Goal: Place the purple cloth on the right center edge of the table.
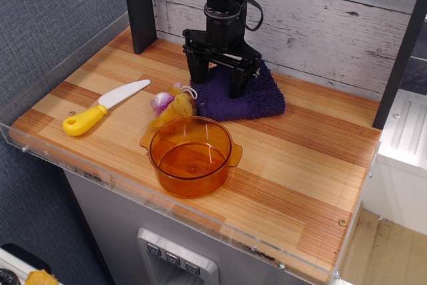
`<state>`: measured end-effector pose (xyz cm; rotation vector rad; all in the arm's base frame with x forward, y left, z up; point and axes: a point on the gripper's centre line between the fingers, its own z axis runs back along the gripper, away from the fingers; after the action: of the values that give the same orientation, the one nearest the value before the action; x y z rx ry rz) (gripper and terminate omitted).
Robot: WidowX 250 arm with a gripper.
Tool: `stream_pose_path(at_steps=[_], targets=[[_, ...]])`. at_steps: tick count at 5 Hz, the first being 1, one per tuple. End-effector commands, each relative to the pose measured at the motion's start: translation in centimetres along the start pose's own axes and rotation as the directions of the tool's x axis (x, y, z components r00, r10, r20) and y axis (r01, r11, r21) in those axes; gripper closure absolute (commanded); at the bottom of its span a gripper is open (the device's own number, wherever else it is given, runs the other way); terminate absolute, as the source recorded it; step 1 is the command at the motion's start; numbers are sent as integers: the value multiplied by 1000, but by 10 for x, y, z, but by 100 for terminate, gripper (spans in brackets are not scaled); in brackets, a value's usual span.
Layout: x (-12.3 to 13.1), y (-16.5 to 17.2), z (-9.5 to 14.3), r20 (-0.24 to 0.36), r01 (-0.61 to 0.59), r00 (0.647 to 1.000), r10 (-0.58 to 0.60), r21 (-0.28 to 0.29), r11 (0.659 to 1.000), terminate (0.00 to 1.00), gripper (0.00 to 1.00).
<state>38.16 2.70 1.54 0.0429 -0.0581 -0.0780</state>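
The purple cloth lies flat at the back middle of the table, close to the plank wall. My black gripper points straight down over the cloth's left part. Its two fingers are spread wide, with their tips down at the cloth's surface. Whether they press into the cloth I cannot tell. The gripper is open and holds nothing. The cloth's left back part is hidden behind the gripper.
A small yellow-and-purple plush toy lies right next to the cloth's left edge. An orange transparent pot stands in front of it. A yellow-handled white knife lies at the left. A black post stands at the back left.
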Motion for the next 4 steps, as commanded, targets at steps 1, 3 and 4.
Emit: stream_pose_path(at_steps=[1, 3, 4], targets=[[-3, -54, 12, 20, 297, 955, -297, -7, 955, 0, 0], [-22, -89, 14, 1, 465, 885, -465, -64, 883, 0, 0], [-28, -105, 12, -5, 534, 844, -537, -86, 841, 0, 0]])
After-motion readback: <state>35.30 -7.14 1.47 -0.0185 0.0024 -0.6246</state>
